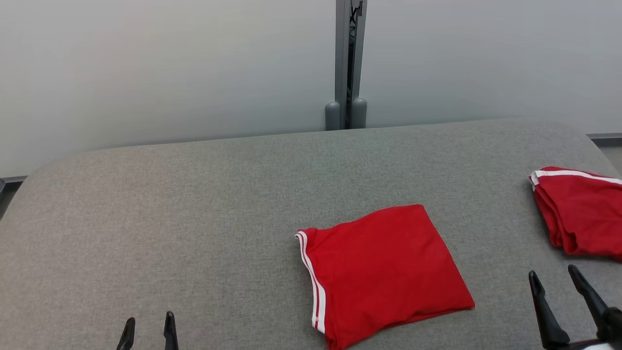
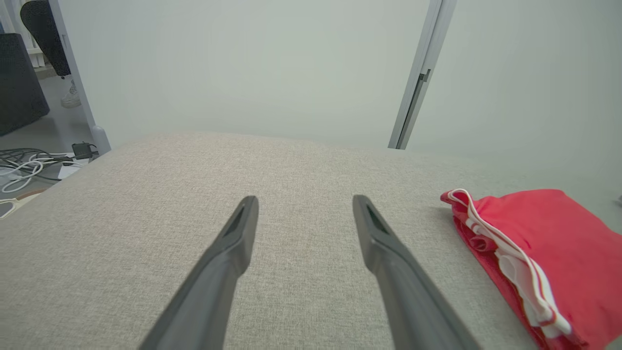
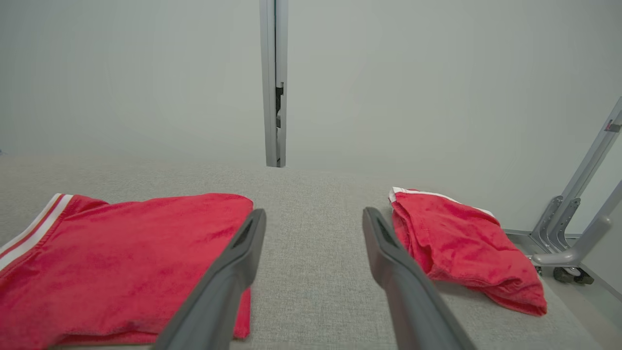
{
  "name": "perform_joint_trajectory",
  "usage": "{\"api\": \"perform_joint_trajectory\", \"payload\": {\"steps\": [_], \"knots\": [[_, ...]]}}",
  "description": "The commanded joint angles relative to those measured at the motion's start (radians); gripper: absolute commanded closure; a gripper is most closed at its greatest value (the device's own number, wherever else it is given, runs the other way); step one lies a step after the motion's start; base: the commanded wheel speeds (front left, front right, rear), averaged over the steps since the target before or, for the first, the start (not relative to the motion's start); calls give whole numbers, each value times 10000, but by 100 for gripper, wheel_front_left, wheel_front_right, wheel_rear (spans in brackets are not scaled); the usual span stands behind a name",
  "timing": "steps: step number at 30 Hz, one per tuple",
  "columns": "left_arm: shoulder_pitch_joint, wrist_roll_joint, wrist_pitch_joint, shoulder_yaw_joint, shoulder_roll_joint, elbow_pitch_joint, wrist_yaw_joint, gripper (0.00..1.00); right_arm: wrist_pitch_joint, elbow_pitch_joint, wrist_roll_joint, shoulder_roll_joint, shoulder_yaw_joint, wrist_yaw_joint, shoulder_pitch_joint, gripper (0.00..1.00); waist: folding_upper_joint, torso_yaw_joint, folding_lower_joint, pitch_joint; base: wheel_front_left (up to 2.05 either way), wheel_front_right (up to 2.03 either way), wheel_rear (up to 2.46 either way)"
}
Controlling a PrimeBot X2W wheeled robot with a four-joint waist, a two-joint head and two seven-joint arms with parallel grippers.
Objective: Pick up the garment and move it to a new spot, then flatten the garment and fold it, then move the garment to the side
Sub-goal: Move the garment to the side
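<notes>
Head view: the red garment (image 1: 384,272) lies folded on the grey table (image 1: 194,218), a little right of the middle, with its white-striped edge to the left. A second garment (image 1: 580,214), also red and folded, lies well apart at the table's right edge. The right hand (image 1: 553,271) is spread and holds nothing, between the two garments. The left hand (image 1: 149,318) is spread too, over bare table, well left of the garment.
</notes>
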Motion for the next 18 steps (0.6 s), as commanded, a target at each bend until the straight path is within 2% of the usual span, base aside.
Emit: {"api": "perform_joint_trajectory", "payload": {"steps": [1,8,18], "knots": [[157,85,-41,51,41,26,-68,0,-43,38,-44,79,-157,2,233,0,-1,15,0,-119,0,0,0],[424,69,-41,112,43,-43,-89,0,-43,19,-71,435,-239,2,525,0,-1,196,0,-329,0,0,0],[482,74,-41,81,41,-73,-43,0,-44,11,-15,486,-31,2,405,0,-1,563,0,-405,0,0,0]]}}
